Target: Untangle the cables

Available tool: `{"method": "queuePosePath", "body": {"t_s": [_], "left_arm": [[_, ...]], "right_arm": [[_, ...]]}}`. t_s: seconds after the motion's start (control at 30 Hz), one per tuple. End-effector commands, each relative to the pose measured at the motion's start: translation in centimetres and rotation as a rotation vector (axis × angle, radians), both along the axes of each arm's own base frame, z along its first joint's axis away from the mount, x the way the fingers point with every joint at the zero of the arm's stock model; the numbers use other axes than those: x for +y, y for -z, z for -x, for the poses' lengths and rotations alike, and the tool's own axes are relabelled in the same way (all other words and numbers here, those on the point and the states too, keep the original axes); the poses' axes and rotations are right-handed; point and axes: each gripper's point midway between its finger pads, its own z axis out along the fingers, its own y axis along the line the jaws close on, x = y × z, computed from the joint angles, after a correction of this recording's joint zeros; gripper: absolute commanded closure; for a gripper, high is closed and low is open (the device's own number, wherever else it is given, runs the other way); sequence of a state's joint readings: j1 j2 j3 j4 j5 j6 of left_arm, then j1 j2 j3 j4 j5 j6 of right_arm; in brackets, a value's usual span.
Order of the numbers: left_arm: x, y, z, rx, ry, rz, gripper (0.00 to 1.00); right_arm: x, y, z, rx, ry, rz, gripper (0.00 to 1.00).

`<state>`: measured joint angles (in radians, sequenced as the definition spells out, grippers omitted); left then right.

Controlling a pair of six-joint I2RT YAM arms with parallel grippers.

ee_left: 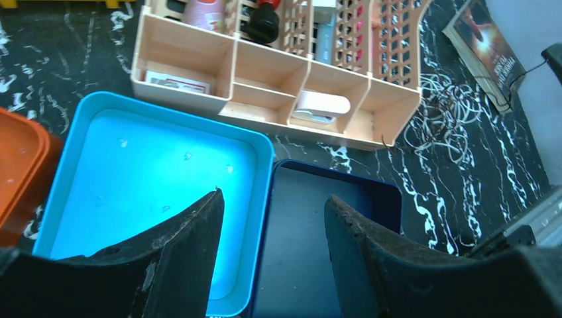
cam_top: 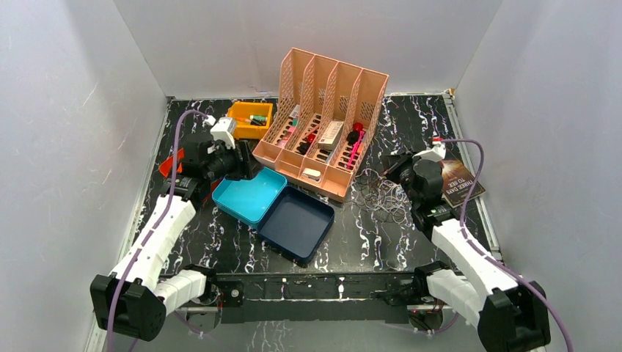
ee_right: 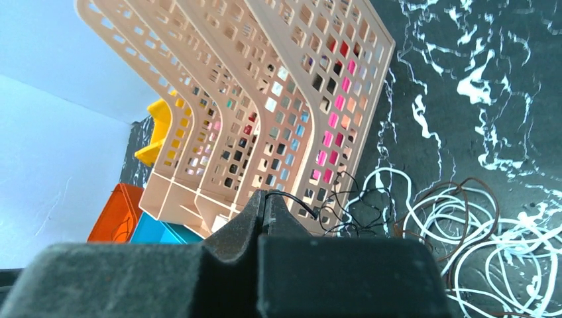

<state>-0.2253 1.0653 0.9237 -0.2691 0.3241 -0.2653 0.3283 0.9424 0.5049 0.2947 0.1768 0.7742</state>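
the right pincer [ee_right: 265, 204] is closed, its tips nipping a thin black cable [ee_right: 286, 195] just before the peach slotted rack [ee_right: 265, 79]. to the right, white and brown cables [ee_right: 477, 242] lie in curly loops on the black marbled table [ee_right: 517, 112].

Left arm [cam_top: 158, 227] reaching forward, jaws apart, right arm [cam_top: 462, 246] angled inward, jaws pressed fully together

A robotics lab booth: white walls [cam_top: 73, 110] enclose a marbled black table [cam_top: 367, 242], left arm [cam_top: 158, 227] and right arm [cam_top: 466, 249] bolted on.
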Motion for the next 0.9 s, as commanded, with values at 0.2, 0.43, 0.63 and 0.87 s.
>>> {"method": "queuePosePath", "body": {"t_s": [0.2, 0.43, 0.63, 0.87], "left_arm": [[-7.0, -3.9, 0.5, -0.122, 0.179, 0.072, 0.42], [-14.5, -6.9, 0.2, -0.234, 0.321, 0.107, 0.35], [-20.6, -10.0, 1.9, -0.374, 0.462, 0.223, 0.31], [-26.3, -12.0, 4.1, -0.440, 0.592, 0.348, 0.28]], "right_arm": [[-0.5, -9.2, 2.3, -0.168, -0.063, 0.087, 1.00], [-0.2, -12.0, 4.0, -0.170, -0.117, 0.094, 1.00], [0.0, -13.3, 5.6, -0.173, -0.150, 0.080, 1.00], [-0.6, -13.3, 6.5, -0.132, -0.131, 0.067, 1.00]]}}
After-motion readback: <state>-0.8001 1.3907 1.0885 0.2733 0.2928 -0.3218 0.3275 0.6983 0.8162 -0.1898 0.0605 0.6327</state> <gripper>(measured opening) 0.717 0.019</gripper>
